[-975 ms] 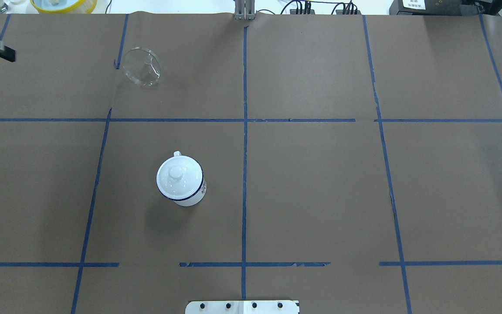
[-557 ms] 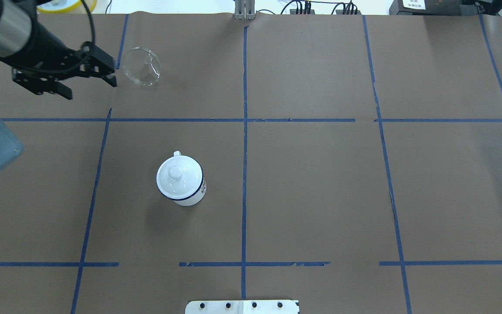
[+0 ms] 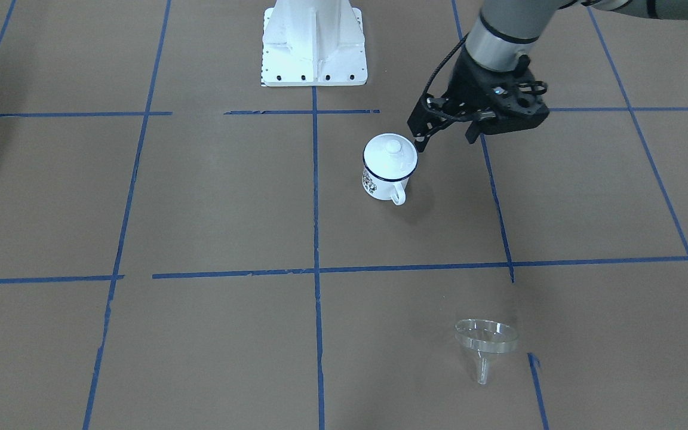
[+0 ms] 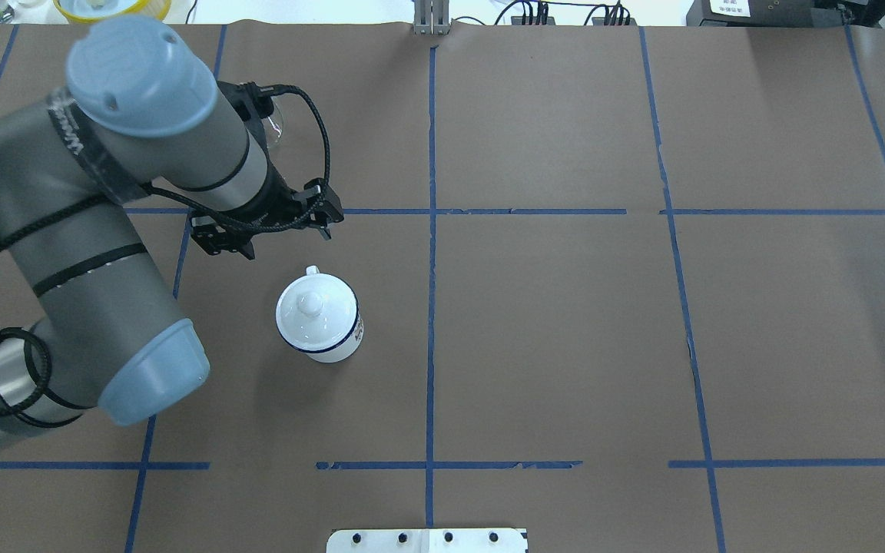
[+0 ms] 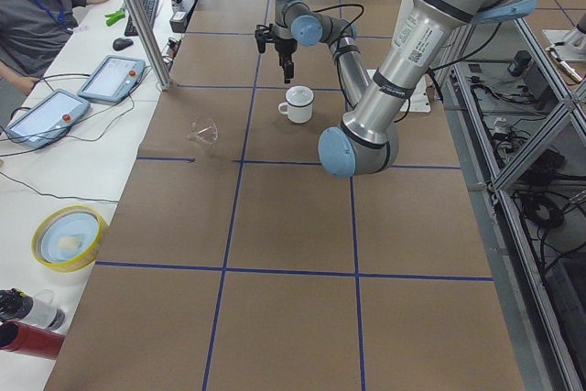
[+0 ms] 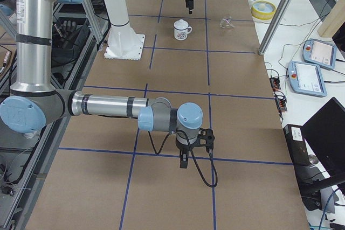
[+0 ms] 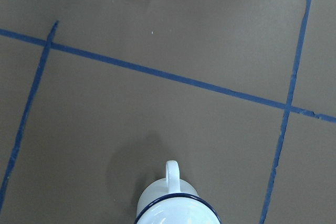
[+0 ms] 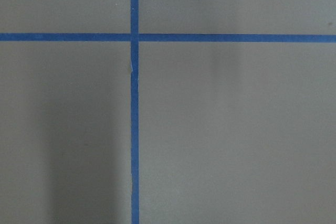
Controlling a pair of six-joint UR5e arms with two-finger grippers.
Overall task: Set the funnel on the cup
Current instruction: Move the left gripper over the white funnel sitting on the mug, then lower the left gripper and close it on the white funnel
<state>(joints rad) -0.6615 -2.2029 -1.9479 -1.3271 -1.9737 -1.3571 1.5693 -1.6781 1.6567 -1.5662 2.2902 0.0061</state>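
Left gripper (image 4: pixel 286 244), jaws apart and empty, hangs at the upper left of the cup (image 4: pixel 329 338), lid (image 4: pixel 309 306) on, left of centre in the overhead view; funnel (image 3: pixel 486 341) rests lower right in the front-facing view, well apart; right gripper (image 6: pixel 183 161): jaws parted.

White cup (image 6: pixel 183 29) near the far left gripper (image 6: pixel 189 8), clear funnel (image 6: pixel 226 22) well apart from both

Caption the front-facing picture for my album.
Left tool open beside the lidded cup; clear funnel sits apart, nearer the camera.

A lid (image 3: pixel 390 156) blocks the cup (image 3: pixel 381 185) — funnel (image 3: pixel 486 338) well apart, open all round.
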